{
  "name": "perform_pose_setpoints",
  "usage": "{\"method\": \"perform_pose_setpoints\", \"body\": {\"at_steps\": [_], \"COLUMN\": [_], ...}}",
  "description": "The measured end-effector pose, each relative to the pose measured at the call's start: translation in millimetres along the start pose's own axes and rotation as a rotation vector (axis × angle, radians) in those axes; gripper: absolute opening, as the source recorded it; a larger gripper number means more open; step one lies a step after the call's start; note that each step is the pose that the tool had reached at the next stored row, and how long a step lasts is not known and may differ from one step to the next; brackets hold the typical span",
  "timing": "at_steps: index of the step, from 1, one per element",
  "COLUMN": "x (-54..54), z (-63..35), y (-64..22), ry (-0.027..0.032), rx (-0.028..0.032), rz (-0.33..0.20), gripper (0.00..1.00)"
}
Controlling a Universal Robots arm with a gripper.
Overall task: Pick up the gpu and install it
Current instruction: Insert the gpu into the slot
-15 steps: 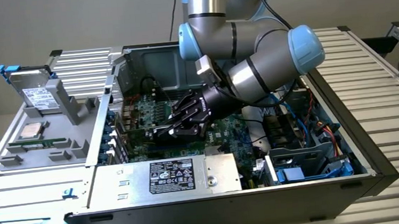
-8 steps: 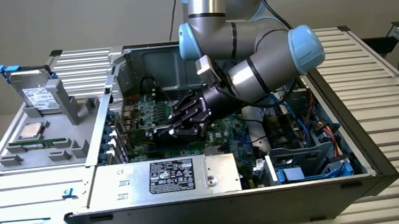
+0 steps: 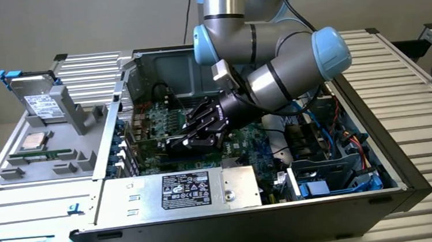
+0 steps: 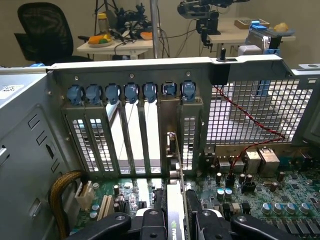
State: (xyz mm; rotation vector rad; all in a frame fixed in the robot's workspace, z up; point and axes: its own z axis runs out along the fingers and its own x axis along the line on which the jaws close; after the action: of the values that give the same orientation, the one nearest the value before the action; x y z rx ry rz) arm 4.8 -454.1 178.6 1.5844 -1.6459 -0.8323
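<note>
Closest to my wrist camera, the gripper [image 4: 176,222] has its two black fingers [image 4: 150,225] pressed in on either side of the gpu [image 4: 175,210], so I read it as pinching the card by its upper edge; the card stands on edge between them, green board and a strip of black cooler just visible. Its long axis runs straight away from the wrist toward the back wall of the computer case [image 4: 30,150], and its silver bracket [image 4: 171,150] stands upright at the far end, right against the row of slot openings [image 4: 135,135]. The bracket lines up with the opening just beside the perforated slot cover [image 4: 188,135], under the blue clips [image 4: 170,90] along the top rail. In the exterior view the gripper [image 3: 201,135] sits down inside the open case, at about 12 o'clock from the power supply [image 3: 179,190] and directly over the motherboard [image 3: 249,144], with the arm [image 3: 272,47] reaching in from 12 o'clock. I judge the card to be at or very near its slot, though I cannot tell whether its lower edge is fully seated in the connector, since the fingers hide that join. Farther off, a grey parts tray [image 3: 49,151] sits at 9 o'clock of the case, and beyond the rear grille a chair [image 4: 42,30] and cluttered desks [image 4: 120,42] fill the room.
</note>
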Motion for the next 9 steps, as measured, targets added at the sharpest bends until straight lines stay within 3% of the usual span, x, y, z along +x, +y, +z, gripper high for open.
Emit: {"method": "perform_pose_setpoints", "body": {"at_steps": [9], "x": [-0.2], "z": [0.1], "y": [-0.5], "ry": [0.0003], "rx": [0.0000], "rz": [0.001], "gripper": [0.28]}}
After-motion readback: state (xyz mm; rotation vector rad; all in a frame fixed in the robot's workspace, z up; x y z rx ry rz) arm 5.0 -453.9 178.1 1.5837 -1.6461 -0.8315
